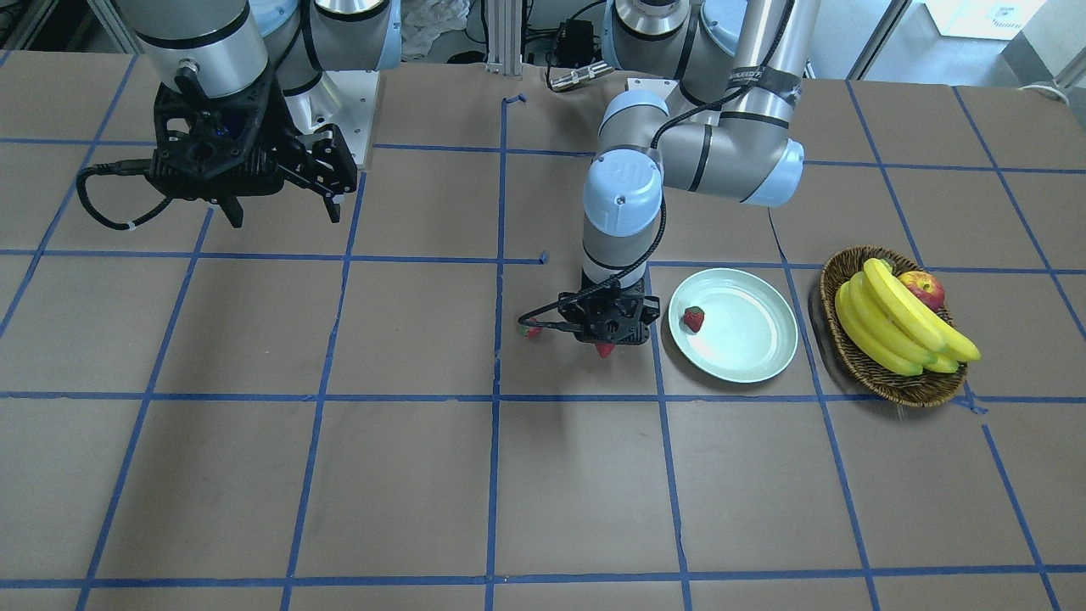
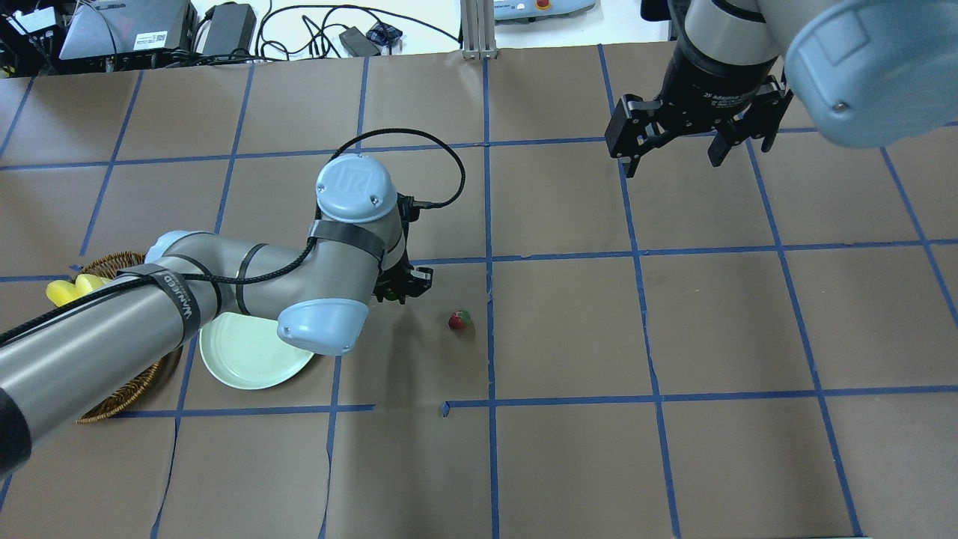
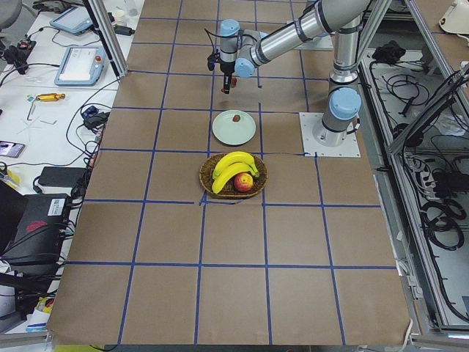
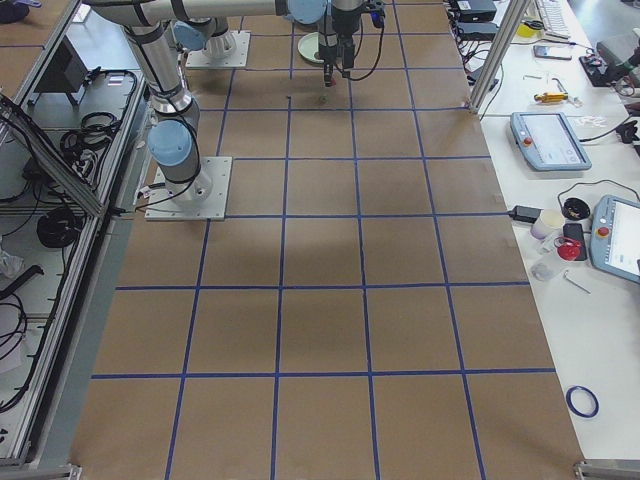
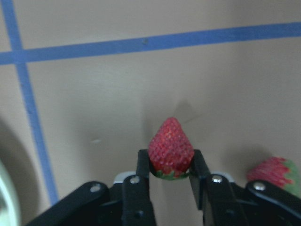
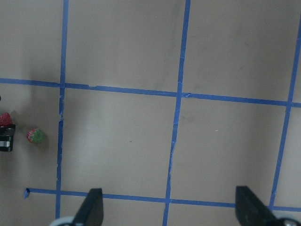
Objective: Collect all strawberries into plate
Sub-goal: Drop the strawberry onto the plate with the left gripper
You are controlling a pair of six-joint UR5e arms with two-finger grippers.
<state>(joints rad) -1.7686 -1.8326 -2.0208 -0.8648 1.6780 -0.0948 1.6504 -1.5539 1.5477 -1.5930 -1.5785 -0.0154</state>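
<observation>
Jaws of the left gripper (image 5: pixel 171 165) are clamped on 1 strawberry (image 5: pixel 171 146) just beside the plate (image 1: pixel 747 348), seemingly for transfer, while another strawberry (image 1: pixel 694 319) is seen inside it, the last strawberry (image 2: pixel 459 320) farther off, and the right gripper (image 2: pixel 671 163) held wide.

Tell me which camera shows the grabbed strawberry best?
The left wrist camera: the held strawberry sits close in the left gripper. Front and right wrist views show only a red bit; overhead, the arm hides it; side views, too small.

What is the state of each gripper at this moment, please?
Left gripper: closed, holding a strawberry.
Right gripper: open, holding nothing.
</observation>
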